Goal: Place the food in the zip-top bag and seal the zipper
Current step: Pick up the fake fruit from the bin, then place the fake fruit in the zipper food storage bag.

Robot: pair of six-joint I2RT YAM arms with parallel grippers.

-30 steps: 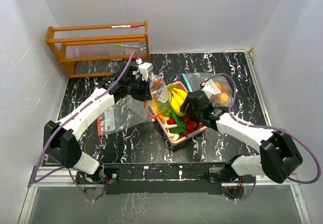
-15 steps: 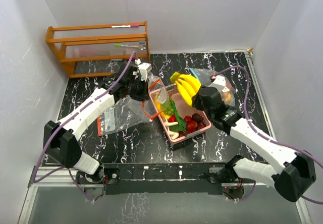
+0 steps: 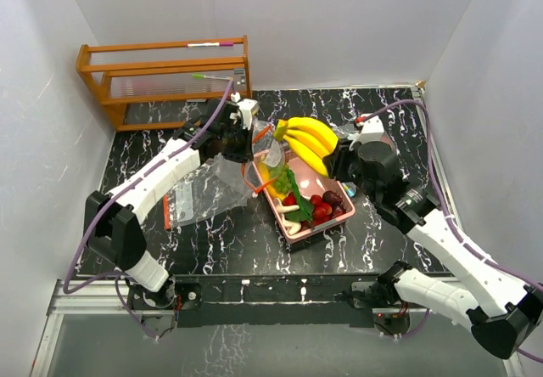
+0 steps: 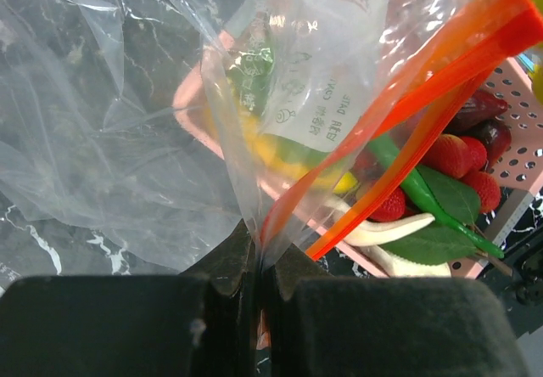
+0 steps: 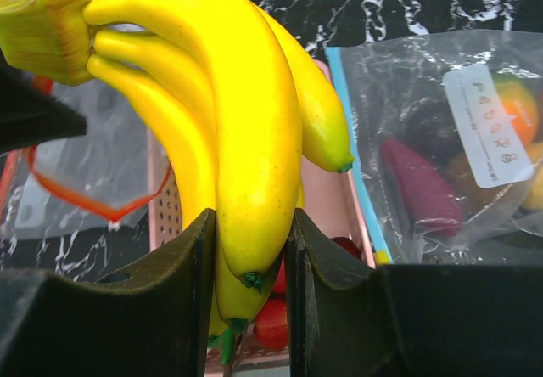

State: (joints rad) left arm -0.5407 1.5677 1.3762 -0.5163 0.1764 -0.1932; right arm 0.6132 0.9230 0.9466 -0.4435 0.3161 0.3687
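Observation:
My right gripper (image 3: pixel 333 158) is shut on the yellow banana bunch (image 3: pixel 305 138) and holds it in the air above the pink tray (image 3: pixel 307 226); the bunch fills the right wrist view (image 5: pixel 229 139). My left gripper (image 3: pixel 246 139) is shut on the edge of the clear zip-top bag (image 3: pixel 208 192) with its orange zipper (image 4: pixel 399 114), holding the mouth up beside the tray. Red berries (image 3: pixel 321 211), a dark plum (image 3: pixel 333 197) and green leafy pieces (image 3: pixel 293 186) lie in the tray; they also show in the left wrist view (image 4: pixel 441 152).
A second clear bag with a blue zipper (image 5: pixel 441 148) holding fruit lies at the right behind the tray, mostly hidden by my right arm in the top view. A wooden rack (image 3: pixel 165 75) stands at the back left. White walls enclose the black marble table (image 3: pixel 237 233).
My right gripper has lifted the banana bunch out of the tray and carried it up and left towards the bag's mouth. My left gripper has kept the bag's edge in place.

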